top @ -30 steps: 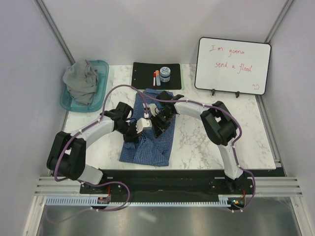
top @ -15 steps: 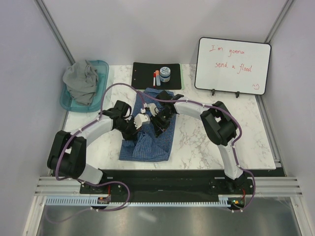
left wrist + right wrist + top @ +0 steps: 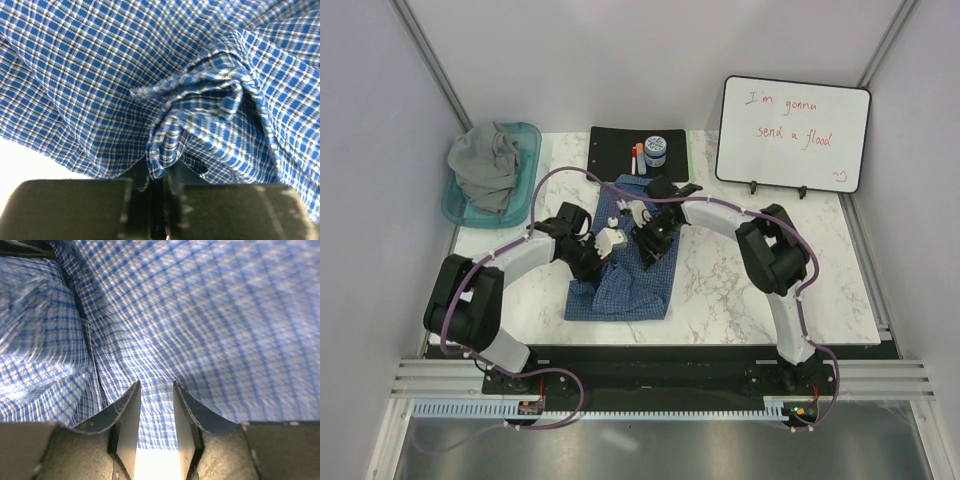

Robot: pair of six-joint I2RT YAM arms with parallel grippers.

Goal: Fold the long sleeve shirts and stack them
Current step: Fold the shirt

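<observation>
Checked shirt (image 3: 620, 292): light, limp, slides on counter (image 3: 720, 290). My left gripper (image 3: 160, 182) pinches bunched fold; right gripper (image 3: 156, 390) parted, holding nothing. I judge edges and corners the best holds.

Checked shirt (image 3: 225, 315) blurry in right wrist view

Pale grey walls (image 3: 620, 60) are enclosing a white marble table (image 3: 720, 290) (grey veins running through it), and a whiteboard (image 3: 793, 133) is standing at its far right.
</observation>
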